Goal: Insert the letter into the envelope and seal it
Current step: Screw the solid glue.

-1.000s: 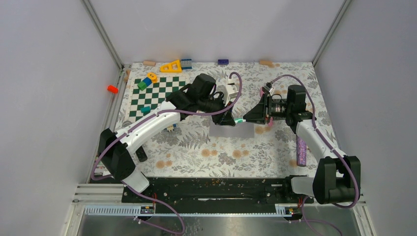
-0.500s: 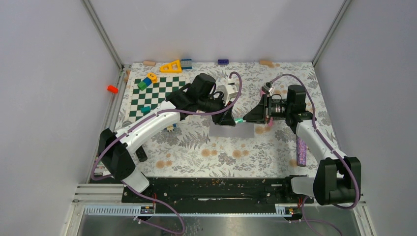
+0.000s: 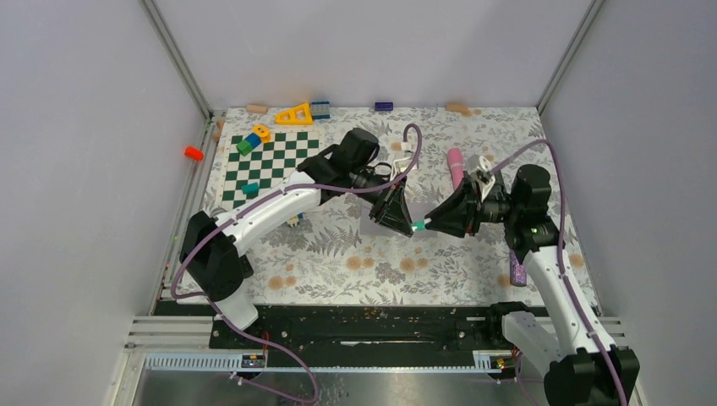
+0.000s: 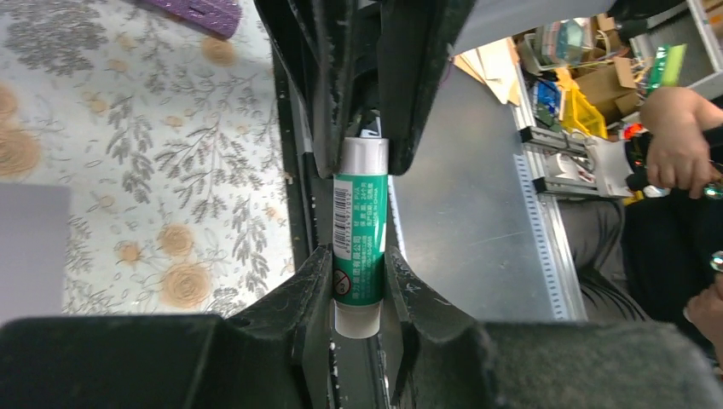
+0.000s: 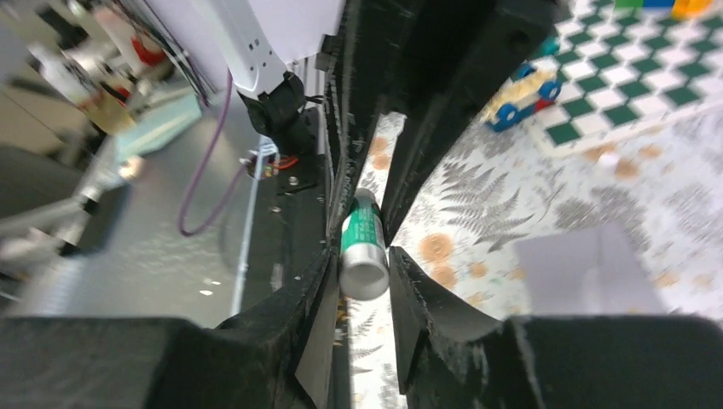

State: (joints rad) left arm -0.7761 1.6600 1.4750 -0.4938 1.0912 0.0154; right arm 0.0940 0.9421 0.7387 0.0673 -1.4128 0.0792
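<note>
Glue stick [image 4: 360,230]: clamped by left pincer [image 4: 358,266] and right pincer [image 5: 362,260] at opposite ends, midway between the table [image 3: 338,258] side edges. Likely uncapping: twist about its axis, right grip loosening.

We read this as a robotics lab: grey panel walls [image 3: 76,127] on aluminium posts [image 3: 176,57] box in the worktop, and a slotted rail [image 3: 338,360] runs along its near edge. Beyond it: cardboard boxes [image 4: 610,81], a person's hand [image 4: 678,128].
</note>
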